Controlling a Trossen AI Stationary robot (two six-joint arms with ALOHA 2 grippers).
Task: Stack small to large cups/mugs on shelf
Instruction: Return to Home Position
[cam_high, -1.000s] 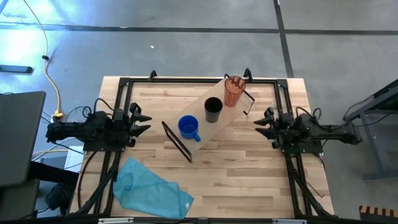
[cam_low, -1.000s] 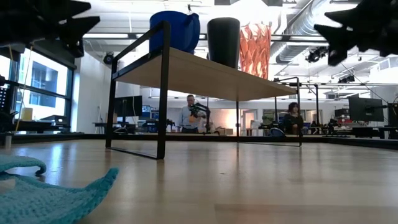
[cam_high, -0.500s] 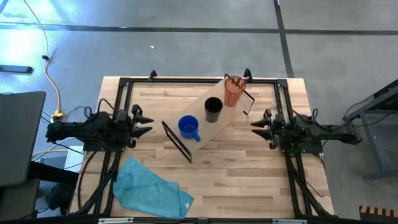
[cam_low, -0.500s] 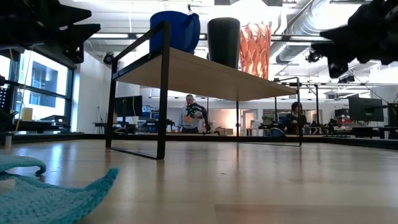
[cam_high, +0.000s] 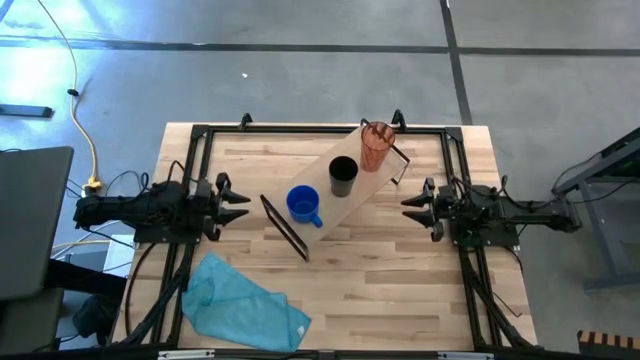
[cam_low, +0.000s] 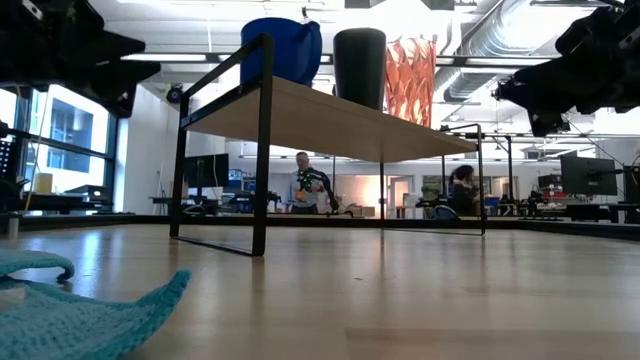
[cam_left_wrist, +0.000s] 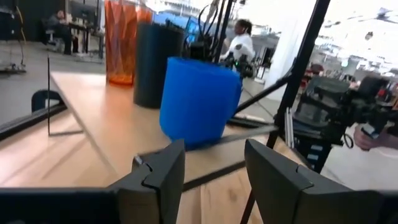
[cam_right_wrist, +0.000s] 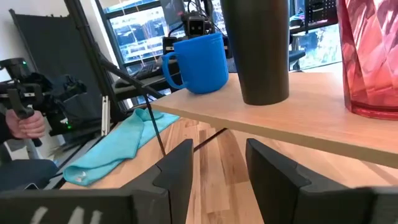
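Note:
A light-wood shelf (cam_high: 335, 205) with black end frames stands slantwise mid-table. On it stand, each on its base, a blue mug (cam_high: 304, 205), a black cup (cam_high: 342, 175) and an orange ribbed tumbler (cam_high: 375, 145). My left gripper (cam_high: 238, 204) is open and empty, left of the shelf's near end, facing the blue mug (cam_left_wrist: 199, 99). My right gripper (cam_high: 410, 204) is open and empty, right of the shelf, facing the black cup (cam_right_wrist: 256, 46) and tumbler (cam_right_wrist: 370, 56).
A teal cloth (cam_high: 240, 300) lies crumpled at the near left of the table. A black frame (cam_high: 320, 130) runs round the table's edges. Bare tabletop lies near the front, right of the cloth. People show in the room beyond the table (cam_low: 308, 185).
My left gripper has moved down. My right gripper has moved down. The cups and shelf have stayed still.

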